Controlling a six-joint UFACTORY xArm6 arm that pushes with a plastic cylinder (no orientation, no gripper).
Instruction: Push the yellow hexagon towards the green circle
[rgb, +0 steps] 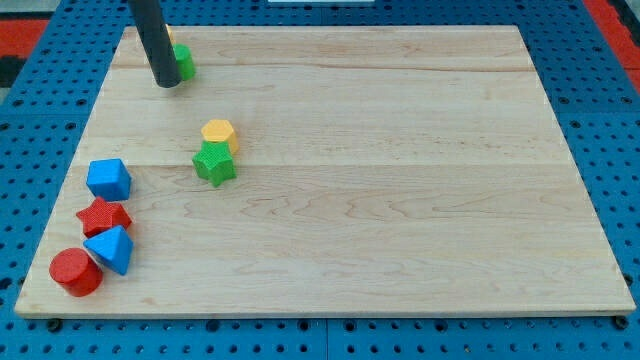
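The yellow hexagon (218, 132) lies on the wooden board, left of the middle, touching a green star (214, 163) just below it. The green circle (184, 63) sits near the board's top left and is partly hidden behind my dark rod. My tip (167, 83) rests on the board just left of and below the green circle, well above and to the left of the yellow hexagon. A sliver of a yellow block (168, 36) shows behind the rod above the green circle.
At the board's lower left stand a blue block (108, 179), a red star (103, 216), a blue triangle (110, 248) and a red cylinder (75, 271). The board's edge (320, 314) meets a blue pegboard all around.
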